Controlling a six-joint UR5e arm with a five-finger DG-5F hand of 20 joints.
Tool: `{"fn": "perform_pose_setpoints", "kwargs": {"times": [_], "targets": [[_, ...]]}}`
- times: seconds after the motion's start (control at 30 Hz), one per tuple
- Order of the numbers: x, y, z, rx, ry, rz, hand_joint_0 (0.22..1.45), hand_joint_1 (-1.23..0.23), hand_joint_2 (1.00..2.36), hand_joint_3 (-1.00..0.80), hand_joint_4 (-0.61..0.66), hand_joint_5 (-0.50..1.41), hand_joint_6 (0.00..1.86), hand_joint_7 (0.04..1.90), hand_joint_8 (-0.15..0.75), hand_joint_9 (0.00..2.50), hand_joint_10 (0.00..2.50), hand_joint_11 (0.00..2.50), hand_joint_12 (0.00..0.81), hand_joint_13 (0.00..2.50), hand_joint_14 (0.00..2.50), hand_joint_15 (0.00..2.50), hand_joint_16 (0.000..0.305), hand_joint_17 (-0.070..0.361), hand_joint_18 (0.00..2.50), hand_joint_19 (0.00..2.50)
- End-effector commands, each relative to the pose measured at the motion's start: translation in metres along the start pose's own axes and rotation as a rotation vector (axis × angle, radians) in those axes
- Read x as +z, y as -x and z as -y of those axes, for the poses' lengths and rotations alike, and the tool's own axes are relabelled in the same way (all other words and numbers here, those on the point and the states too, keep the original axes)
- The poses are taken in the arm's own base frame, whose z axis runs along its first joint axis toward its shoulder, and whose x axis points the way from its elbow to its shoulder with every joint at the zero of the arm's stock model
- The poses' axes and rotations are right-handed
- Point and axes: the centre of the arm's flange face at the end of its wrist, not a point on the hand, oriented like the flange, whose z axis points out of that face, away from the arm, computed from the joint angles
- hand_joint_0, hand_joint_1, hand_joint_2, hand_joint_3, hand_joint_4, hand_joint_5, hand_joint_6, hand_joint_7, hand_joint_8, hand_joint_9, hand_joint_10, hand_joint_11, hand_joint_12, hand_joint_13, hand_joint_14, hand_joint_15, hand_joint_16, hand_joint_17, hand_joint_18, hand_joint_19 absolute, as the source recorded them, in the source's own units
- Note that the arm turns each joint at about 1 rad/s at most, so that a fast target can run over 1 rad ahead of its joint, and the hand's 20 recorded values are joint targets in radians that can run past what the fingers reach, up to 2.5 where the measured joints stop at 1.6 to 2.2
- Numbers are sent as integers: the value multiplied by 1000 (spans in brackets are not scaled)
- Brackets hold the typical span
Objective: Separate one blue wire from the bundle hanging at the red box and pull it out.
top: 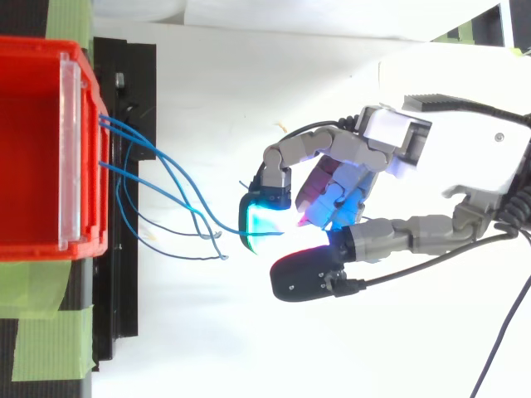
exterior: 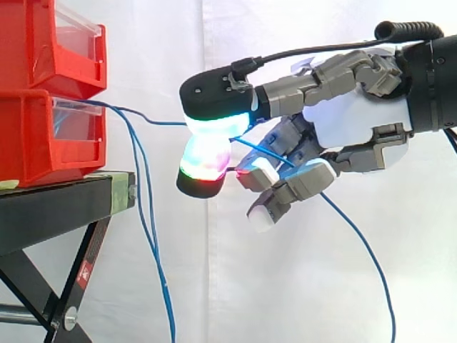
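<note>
Firmly, the hand had one blue wire pinched between two glowing fingertips, which were pressed together pad against pad. The other fingers were curled loosely under the palm and had the wire running between them. Behind the pinch, the same wire passed under the palm, then dropped in a long loose curve below the wrist.

Ahead of the fingertips, the held wire ran nearly level across open air to the front of the red bin. The bin stood well beyond the hand, facing it.

The rest of the bundle hung from that same bin front, clear of the hand and lower than the pinch. Those thin blue strands trailed down past the edge of the black stand.

A second red bin sat stacked on the first, higher than the hand. In the top view, green tape lay across the stand beside the bin. Farthest off, the white curtain hung behind everything.
</note>
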Motion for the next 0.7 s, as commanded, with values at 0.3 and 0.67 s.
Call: {"fn": "perform_pose_setpoints", "kwargs": {"times": [0.3,0.67], "targets": [[0,0,-1,-1,2,-3,562,-529,1003,-465,237,-178,697,1155,387,1197,22,1193,339,1563,5,1535,53,119,768,620],[2,1,-4,-67,9,3,568,-471,1000,-500,230,-173,700,1155,388,1209,22,1177,331,1563,7,1522,53,119,770,623]]}}
